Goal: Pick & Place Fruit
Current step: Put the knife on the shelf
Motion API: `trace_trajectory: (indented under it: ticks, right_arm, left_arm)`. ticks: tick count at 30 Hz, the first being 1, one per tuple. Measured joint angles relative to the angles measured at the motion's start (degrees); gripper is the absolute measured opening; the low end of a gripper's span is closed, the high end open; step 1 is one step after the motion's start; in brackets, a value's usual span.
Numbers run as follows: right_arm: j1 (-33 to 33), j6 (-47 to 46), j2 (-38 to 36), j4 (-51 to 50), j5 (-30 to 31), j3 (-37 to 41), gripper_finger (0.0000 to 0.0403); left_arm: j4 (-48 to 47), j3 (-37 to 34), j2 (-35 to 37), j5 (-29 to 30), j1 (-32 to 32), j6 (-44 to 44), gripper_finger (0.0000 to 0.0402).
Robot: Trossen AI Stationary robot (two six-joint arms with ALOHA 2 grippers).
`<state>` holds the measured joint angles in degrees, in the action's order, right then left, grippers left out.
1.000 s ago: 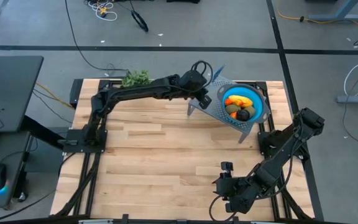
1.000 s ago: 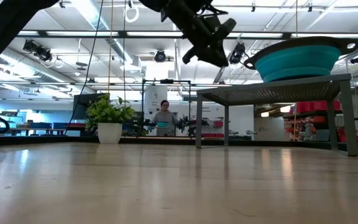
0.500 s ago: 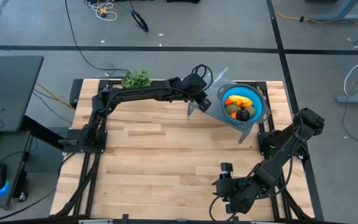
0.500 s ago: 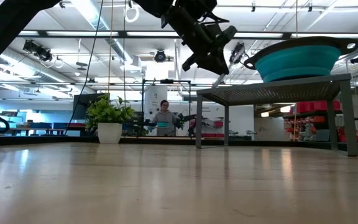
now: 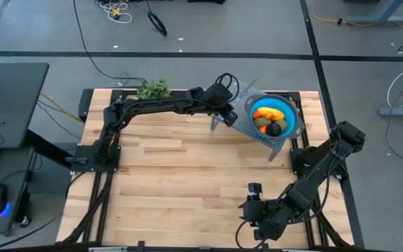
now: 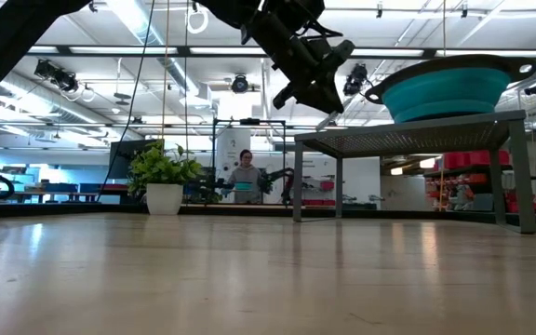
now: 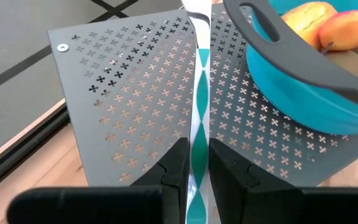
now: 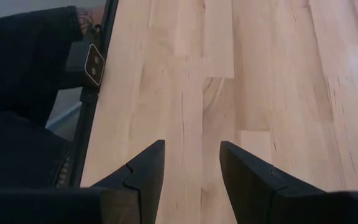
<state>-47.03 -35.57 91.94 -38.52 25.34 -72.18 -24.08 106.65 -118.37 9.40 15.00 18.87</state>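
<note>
The fruit (image 5: 267,120) lies in a blue bowl (image 5: 294,117) on a grey perforated stand (image 5: 246,127) at the table's far right. The left wrist view shows yellow and orange-red pieces (image 7: 328,25) over the bowl's rim (image 7: 291,81). My left gripper (image 5: 228,105) hovers above the stand's left part, shut on a slim knife (image 5: 246,84). My right gripper (image 8: 191,149) waits open over bare wood near the table's front edge (image 5: 254,222). My left gripper pinches the knife between its two fingers at the knife's blue-green part (image 7: 197,163). The knife shows edge-on, and its silver part (image 7: 196,37) runs on ahead of the fingers over the stand. The fingers slant downward from the table's left side. The knife is lifted above the stand (image 7: 135,87).
A leafy green sprig (image 5: 154,88) stands at the table's far edge, left of the stand. The stand rests on thin legs (image 6: 298,181), with open space beneath it. A person (image 6: 245,177) shows far behind the table. The table's middle is bare wood.
</note>
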Motion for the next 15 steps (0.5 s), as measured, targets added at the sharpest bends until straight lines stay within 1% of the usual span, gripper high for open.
trace_trajectory:
  ticks: [5,10,15]
  right_arm:
    - [0.00,0.00,0.00,0.02,0.00,0.00,0.0165]
    - [0.00,0.00,0.00,0.10,0.02,0.00,0.0165]
    - [0.00,0.00,0.00,0.28,0.02,-0.02,0.0165]
  left_arm:
    - [-0.02,0.00,0.00,0.02,0.00,0.05,0.0057]
    - [0.90,0.04,-0.86,2.41,0.02,0.07,0.0057]
    - [0.29,-0.11,-2.82,1.72,0.20,0.27,0.0057]
